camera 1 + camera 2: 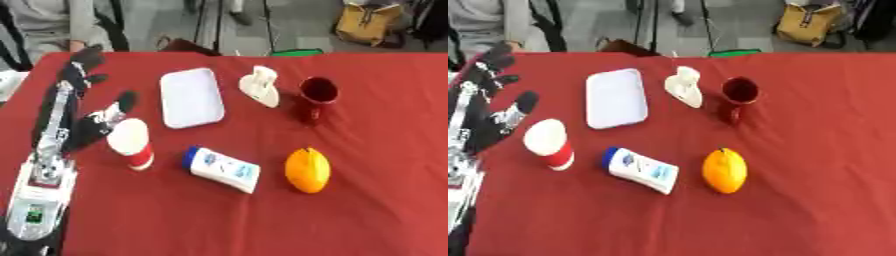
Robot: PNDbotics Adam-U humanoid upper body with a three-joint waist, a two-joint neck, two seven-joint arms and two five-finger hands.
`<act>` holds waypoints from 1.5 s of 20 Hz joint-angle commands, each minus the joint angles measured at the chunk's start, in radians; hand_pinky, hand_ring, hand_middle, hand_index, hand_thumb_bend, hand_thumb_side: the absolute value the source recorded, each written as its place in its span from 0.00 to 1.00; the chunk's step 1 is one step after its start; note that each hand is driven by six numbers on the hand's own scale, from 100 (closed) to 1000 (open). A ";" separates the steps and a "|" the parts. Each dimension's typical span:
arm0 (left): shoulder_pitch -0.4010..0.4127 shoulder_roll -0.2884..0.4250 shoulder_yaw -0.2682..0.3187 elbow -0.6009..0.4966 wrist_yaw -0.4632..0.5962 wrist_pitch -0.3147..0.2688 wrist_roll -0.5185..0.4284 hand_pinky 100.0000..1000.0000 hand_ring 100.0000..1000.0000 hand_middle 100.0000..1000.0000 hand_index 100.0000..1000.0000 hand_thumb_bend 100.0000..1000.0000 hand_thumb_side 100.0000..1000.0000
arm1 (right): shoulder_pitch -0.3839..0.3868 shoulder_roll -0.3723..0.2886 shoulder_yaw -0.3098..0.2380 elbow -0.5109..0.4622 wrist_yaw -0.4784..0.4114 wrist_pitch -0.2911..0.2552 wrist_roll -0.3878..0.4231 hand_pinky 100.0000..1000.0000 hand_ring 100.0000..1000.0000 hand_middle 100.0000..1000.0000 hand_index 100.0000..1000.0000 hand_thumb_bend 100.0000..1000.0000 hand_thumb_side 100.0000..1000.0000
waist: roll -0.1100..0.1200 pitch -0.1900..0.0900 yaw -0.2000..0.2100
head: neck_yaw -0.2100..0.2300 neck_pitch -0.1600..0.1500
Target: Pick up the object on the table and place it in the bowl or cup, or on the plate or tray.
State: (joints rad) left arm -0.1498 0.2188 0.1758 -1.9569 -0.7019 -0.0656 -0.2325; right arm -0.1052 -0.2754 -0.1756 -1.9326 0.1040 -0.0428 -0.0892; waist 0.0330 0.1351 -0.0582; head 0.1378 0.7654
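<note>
A bench [385,220] under a red cloth carries six things. The robot's left hand [87,107] reaches in from the left side, its black fingers [83,60] spread and mostly straight, pointing toward the far edge; the thumb [125,100] stands out toward the right, just above the rim of a red paper cup [131,142]. The hand appears to hold nothing, though the view is too soft to tell whether the thumb touches the cup. The cup has a white inside and stands upright with its mouth up.

Just right of the cup lies a white bottle [223,170] with a blue cap and a blue label, flat on its side, set at a slant, the cap end nearer the cup. Right of the bottle, a little apart, rests an orange fruit [307,170], rounded with a slightly pointed top.

Farther back, a white rectangular tray [190,97] with rounded corners lies bare, just beyond the cup and bottle. To its right sits a small white object [260,86] of irregular shape, which I cannot identify. Just beside that stands a dark red mug [317,95], upright, its handle toward the camera.

The right hand shows in neither view.
</note>
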 commanded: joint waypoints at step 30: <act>-0.117 0.032 -0.070 0.291 -0.585 0.064 -0.280 0.55 0.70 0.75 0.86 0.85 0.48 | -0.004 -0.009 -0.002 -0.006 0.000 -0.004 0.008 0.48 0.60 0.81 0.87 0.44 0.68 | -0.008 -0.018 -0.009 | -0.005 0.001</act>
State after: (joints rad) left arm -0.2534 0.2290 0.1075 -1.6616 -1.2932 -0.0038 -0.5254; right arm -0.1047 -0.2754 -0.1771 -1.9281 0.1040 -0.0454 -0.0832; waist 0.0279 0.1306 -0.0671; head 0.1313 0.7654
